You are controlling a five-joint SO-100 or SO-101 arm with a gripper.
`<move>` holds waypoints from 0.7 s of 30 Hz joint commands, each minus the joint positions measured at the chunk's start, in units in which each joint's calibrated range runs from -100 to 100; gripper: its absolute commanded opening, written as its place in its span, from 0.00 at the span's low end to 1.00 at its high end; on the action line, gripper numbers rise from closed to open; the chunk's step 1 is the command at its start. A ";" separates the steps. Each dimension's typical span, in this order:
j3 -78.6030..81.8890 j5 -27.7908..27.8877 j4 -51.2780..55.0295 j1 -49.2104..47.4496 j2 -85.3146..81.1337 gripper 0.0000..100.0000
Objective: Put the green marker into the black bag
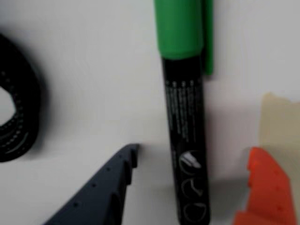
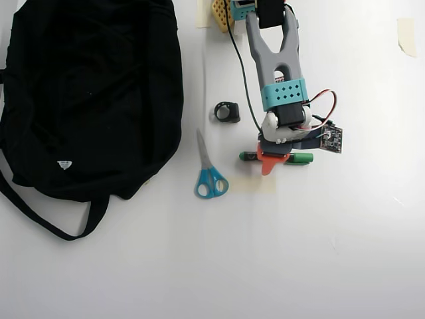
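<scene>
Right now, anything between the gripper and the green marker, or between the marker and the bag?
Nothing blocks the grasp: the gripper is open and straddles the green marker. In the overhead view, the scissors lie on the table between the marker and the black bag; a lifted carry should clear them.

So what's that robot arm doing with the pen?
The robot's gripper is down over the green marker, which lies flat on the white table. In the wrist view its dark finger and orange finger sit on either side of the marker with gaps, so the jaws are open and nothing is grabbed yet. The black bag lies off to the left in the overhead view, with blue scissors between it and the marker.
</scene>
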 commanded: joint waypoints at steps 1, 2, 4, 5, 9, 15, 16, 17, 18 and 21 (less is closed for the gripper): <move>-2.13 0.24 2.17 0.41 -0.56 0.30; -2.13 0.24 2.69 0.41 -0.56 0.30; -2.13 0.24 3.29 0.41 -0.56 0.30; -2.13 0.24 3.29 0.41 -0.56 0.30; -2.13 0.24 3.29 0.41 -0.56 0.30; -2.04 0.24 3.29 0.41 -0.56 0.26; -2.04 0.24 3.29 0.41 -0.56 0.24; -2.04 0.24 3.29 0.41 -0.56 0.22; -2.04 0.24 3.29 0.41 -0.56 0.21; -2.04 0.24 3.29 0.41 -0.56 0.20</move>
